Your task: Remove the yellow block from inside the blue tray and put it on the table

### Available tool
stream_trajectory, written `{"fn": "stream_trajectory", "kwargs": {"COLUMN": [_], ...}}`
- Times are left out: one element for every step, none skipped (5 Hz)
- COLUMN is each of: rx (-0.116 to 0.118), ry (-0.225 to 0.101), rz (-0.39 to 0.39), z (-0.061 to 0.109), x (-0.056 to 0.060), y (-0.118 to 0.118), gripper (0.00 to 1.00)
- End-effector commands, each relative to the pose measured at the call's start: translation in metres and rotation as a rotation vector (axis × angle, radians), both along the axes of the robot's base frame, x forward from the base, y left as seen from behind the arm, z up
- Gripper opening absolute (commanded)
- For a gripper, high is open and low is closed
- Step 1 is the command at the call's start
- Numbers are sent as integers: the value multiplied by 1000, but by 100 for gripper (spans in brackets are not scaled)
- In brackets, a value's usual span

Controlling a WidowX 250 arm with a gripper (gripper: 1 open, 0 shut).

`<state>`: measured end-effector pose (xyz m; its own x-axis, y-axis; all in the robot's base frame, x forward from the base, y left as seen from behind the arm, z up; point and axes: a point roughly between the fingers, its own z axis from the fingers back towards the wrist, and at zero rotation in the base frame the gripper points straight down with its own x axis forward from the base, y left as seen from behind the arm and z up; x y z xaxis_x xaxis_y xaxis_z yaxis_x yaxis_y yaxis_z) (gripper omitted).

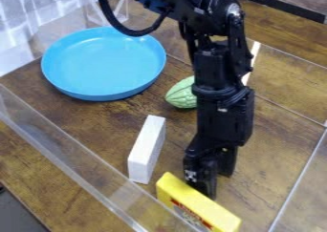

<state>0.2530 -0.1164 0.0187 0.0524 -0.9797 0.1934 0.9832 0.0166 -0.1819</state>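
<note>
The yellow block [198, 204] rests on its long edge on the table [76, 121] near the front clear wall, its red-and-white label facing that wall. The blue tray [102, 62] sits at the back left with nothing inside it. My gripper [200, 176] hangs from the black arm, pointing down, just above the block's far-left end. Its dark fingers stand open with nothing between them. Whether the tips touch the block is hard to tell.
A white block [147, 148] lies just left of the gripper. A green ridged fruit-shaped object [183, 94] sits behind the arm, beside the tray. Clear plastic walls [71, 169] border the front and left edges.
</note>
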Motion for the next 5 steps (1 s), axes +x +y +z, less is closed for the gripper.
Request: {"fn": "stream_trajectory", "kwargs": {"rx": [16,22,28,34,39], "ry": [12,13,18,21,25], "rz": [39,3,-30,-93,-81], "z": [-1,-2,-2,-2,0], "x": [0,1,0,0,0], "y": [20,15,9,14,12], "gripper": [100,100,100,100,100]}}
